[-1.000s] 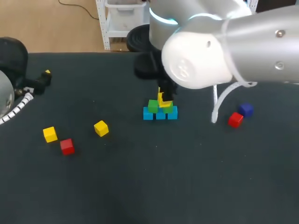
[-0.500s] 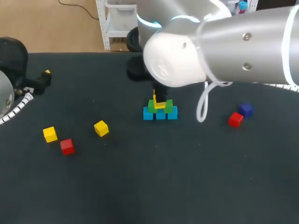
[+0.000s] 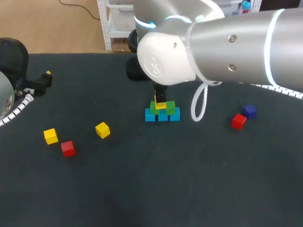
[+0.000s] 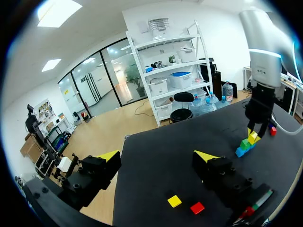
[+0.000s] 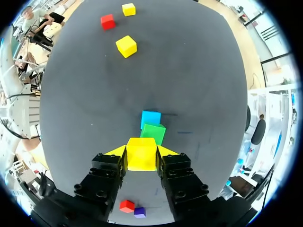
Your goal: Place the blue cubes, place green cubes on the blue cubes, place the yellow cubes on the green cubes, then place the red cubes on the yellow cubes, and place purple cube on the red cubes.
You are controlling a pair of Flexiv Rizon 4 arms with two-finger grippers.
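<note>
Right gripper (image 5: 141,151) clamped on yellow cube (image 5: 141,160); green cube (image 5: 153,133) and blue cube (image 5: 150,119) just ahead, possibly touching. Left gripper (image 4: 157,156) spread wide, empty, stack (image 4: 246,144) far ahead.

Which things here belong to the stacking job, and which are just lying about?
Job: blue cubes, green cubes, yellow cube in the right tool, two loose yellow cubes, two red cubes, purple cube.
Not the job: white cable on the right arm; left tool, open, holding nothing.
</note>
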